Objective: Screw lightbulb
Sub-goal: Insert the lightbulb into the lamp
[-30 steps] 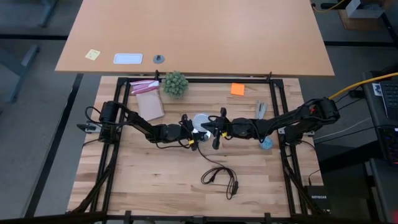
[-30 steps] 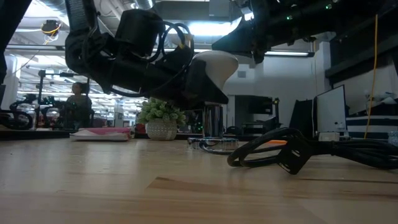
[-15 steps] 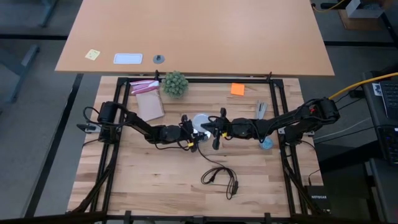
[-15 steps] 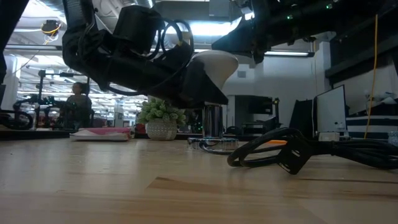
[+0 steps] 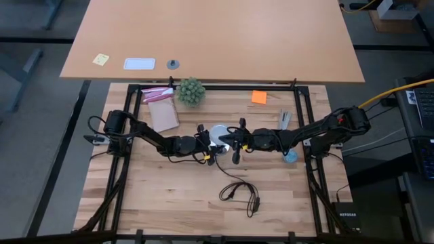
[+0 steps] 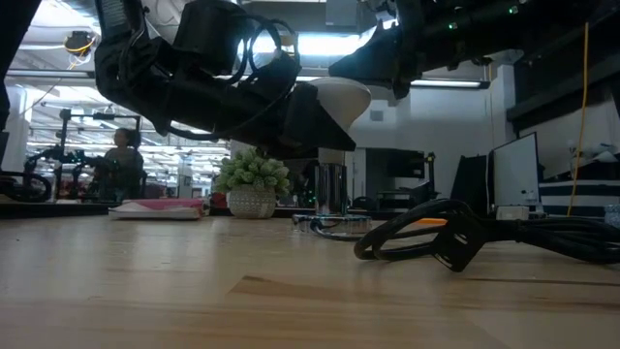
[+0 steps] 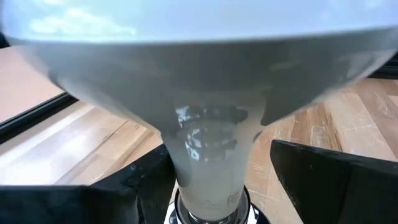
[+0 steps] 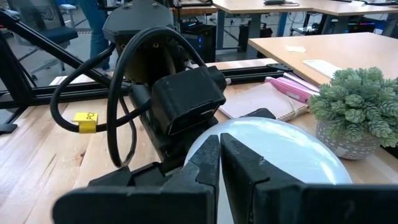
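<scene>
On the wooden table (image 5: 169, 183), the left claw (image 5: 211, 144) stands spread wide around the upright lightbulb's (image 5: 219, 132) neck without gripping it, the right claw (image 5: 232, 144) pinched shut on nothing just over its dome, the plant (image 5: 190, 91) beyond.

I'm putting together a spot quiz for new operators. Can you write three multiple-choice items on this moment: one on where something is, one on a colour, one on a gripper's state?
1. Where is the small white frosted lightbulb?
A. mid-table, between both grippers
B. beside the orange sticky note
C. on the black cord

2. What colour is the square sticky note near the table's far edge?
A. blue
B. orange
C. green

3. How do the left gripper's fingers stand?
A. shut on the plant
B. clamped tight on the bulb's dome
C. open, either side of the bulb's neck

Answers: 1 A, the high view shows it where the left gripper and right gripper meet. 2 B, plainly orange from above. 3 C, the left wrist view shows gaps beside the neck.
</scene>
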Action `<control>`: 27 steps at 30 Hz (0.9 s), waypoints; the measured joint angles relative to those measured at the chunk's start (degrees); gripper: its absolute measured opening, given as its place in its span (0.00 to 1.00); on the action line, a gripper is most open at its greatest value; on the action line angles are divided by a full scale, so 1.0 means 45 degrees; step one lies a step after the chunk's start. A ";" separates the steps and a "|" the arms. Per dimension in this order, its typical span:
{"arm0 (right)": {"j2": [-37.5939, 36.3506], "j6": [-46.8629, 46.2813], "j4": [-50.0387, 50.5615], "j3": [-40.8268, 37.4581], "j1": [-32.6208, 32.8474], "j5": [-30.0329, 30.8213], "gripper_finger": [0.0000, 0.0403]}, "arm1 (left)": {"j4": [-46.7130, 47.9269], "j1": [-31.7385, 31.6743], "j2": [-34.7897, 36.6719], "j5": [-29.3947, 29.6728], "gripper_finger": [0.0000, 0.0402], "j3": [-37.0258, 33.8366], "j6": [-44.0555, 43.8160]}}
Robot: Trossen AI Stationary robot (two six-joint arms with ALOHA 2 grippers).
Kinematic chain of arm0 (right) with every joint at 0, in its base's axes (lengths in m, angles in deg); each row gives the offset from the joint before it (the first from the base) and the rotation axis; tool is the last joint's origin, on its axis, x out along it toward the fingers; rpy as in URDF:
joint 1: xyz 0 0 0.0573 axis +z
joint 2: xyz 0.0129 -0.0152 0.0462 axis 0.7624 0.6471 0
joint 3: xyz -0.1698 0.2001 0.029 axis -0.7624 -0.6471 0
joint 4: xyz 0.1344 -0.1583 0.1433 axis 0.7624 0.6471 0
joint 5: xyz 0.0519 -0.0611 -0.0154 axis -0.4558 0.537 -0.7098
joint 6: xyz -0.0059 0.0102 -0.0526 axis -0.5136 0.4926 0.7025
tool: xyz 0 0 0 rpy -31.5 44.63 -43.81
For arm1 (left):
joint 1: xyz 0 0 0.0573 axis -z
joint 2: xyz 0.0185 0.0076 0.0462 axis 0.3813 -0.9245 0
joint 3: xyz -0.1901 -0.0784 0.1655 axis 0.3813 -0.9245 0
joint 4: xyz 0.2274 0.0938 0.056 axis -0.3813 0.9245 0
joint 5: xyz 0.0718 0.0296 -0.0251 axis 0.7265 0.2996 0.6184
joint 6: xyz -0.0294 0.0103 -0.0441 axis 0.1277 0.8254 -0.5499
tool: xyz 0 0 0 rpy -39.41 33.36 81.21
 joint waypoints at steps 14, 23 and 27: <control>-0.0003 0.0002 0.0001 0.0005 -0.0005 0.0015 0.05 | 0.0344 0.0010 0.0911 0.0428 0.61 -0.1068 -0.1088; 0.0000 0.0005 -0.0015 0.0000 -0.0005 0.0025 0.05 | -0.0007 0.0088 0.2744 0.0398 0.61 -0.2779 -0.1254; 0.0000 0.0000 -0.0015 0.0005 -0.0005 0.0025 0.05 | -0.2842 0.0148 0.2500 0.0167 0.61 -0.4240 -0.1910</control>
